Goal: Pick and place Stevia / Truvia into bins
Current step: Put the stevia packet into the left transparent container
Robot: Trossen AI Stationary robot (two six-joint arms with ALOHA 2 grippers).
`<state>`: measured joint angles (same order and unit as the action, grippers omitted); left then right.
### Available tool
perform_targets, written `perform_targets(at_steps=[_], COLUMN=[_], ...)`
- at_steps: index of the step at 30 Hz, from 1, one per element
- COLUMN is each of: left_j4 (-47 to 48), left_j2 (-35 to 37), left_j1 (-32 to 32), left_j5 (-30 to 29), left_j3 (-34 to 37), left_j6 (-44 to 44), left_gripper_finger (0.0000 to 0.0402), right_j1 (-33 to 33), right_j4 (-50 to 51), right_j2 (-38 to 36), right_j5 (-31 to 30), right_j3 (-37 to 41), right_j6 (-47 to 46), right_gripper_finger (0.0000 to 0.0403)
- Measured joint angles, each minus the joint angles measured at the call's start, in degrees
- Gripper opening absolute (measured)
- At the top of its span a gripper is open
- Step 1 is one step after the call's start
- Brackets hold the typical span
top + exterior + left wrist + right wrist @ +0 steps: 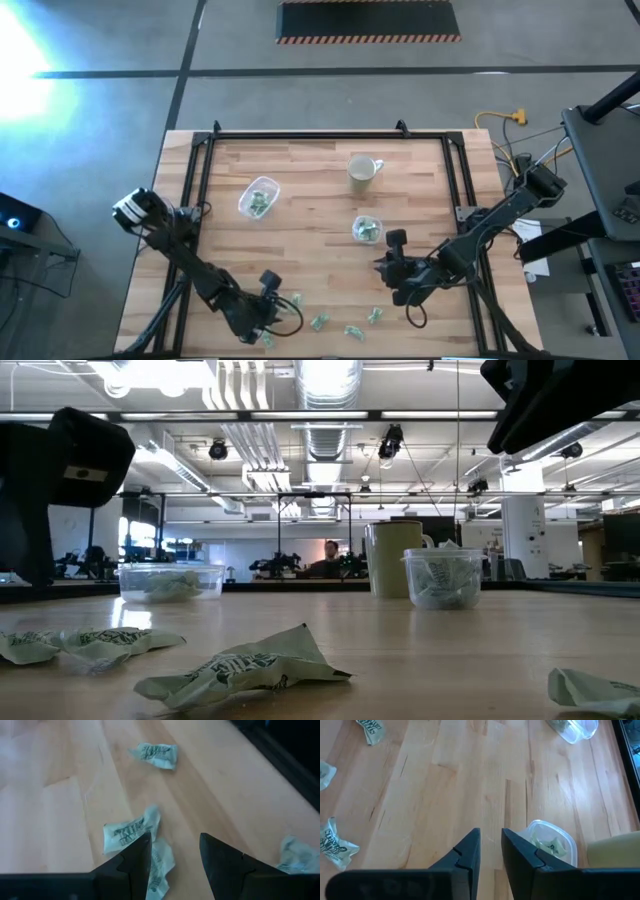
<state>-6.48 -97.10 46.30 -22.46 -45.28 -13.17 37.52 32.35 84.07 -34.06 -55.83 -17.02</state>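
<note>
My left gripper (175, 851), jaws parted, hangs over two crumpled Stevia packets (131, 831) at the table's near edge, light, limp paper best pinched across a raised fold, while my right gripper (491, 845), jaws narrow and empty, waits beside the small bin (551, 841).

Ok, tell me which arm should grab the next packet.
Left, probably. The left gripper hangs open right over the packets at the table's front edge; the right gripper is empty, nearer the small bin.

Two clear bins (259, 198) (367, 229), one mug (361, 172), and six loose packets (320, 322) lay on the worktop (310, 270); two arms reached in.
</note>
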Motion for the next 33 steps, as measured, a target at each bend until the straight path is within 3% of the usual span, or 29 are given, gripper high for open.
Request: perform_targets(at_steps=[11,29,33], left_j4=[0.76,4.55,4.9], left_j2=[-2.31,-1.68,-1.19], left_j1=[-0.02,-0.07,-0.07], left_j5=[-1.97,-2.03,-3.61], left_j3=[0.33,0.35,0.32], left_j6=[-0.13,-2.92,-2.66], left_gripper_finger=[0.0143,0.0009,0.0005], right_j1=[0.0,0.0,0.0], right_j4=[-0.18,-0.14,-0.16], right_j2=[0.01,0.02,0.02], right_j5=[-0.02,-0.04,-0.04], right_j3=[0.13,0.13,0.13], right_j6=[-0.16,-0.59,-0.59], right_gripper_finger=[0.0073,0.0063,0.0059])
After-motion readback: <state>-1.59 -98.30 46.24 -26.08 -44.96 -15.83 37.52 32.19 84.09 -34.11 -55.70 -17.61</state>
